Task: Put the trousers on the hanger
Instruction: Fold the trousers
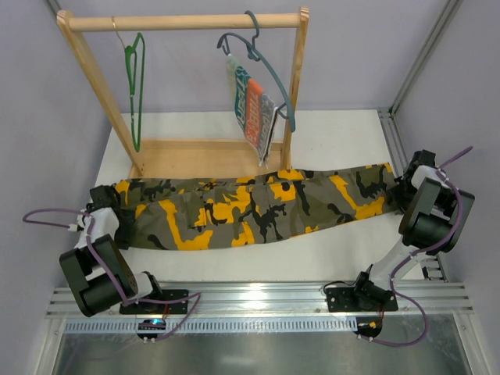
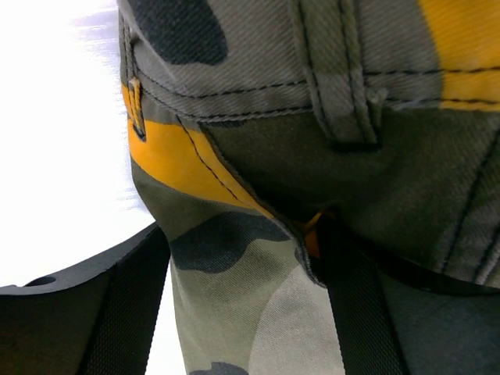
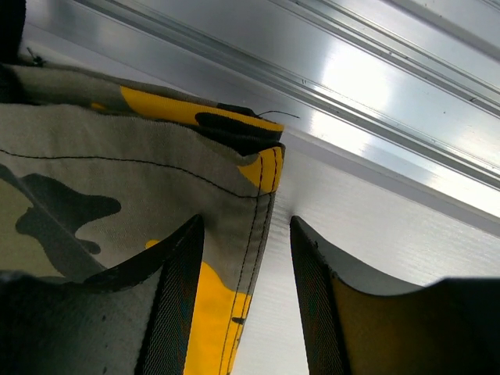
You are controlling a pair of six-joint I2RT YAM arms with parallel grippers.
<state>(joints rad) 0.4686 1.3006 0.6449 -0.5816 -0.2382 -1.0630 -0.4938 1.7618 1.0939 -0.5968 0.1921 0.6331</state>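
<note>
1. handling: the long camouflage-print cloth trousers (image 1: 250, 207) in olive, black and yellow-orange are judged soft and limp, fairly heavy for cloth, and not fragile. they are likely to sag and fold wherever unsupported. the thick stitched waistband and the leg hem look the firmest places to take hold.
2. appearance: twill weave with dark stitching and a belt loop at the waist. the garment is spread flat and nearly straight.
3. location: the trousers lie full length across the white table (image 1: 328, 133), waist at the left and hems at the right, in front of the wooden rack (image 1: 183, 22). the thin bright green wire-like hanger (image 1: 137, 94) hangs on the rack's rail, well apart from the trousers.
4. left gripper (image 2: 242, 250): the jaws straddle the waist cloth near the belt loop. they are closing but not yet clenched on it.
5. right gripper (image 3: 246, 234): released. the hem corner lies against one finger, and bare table shows between the jaws.
</note>
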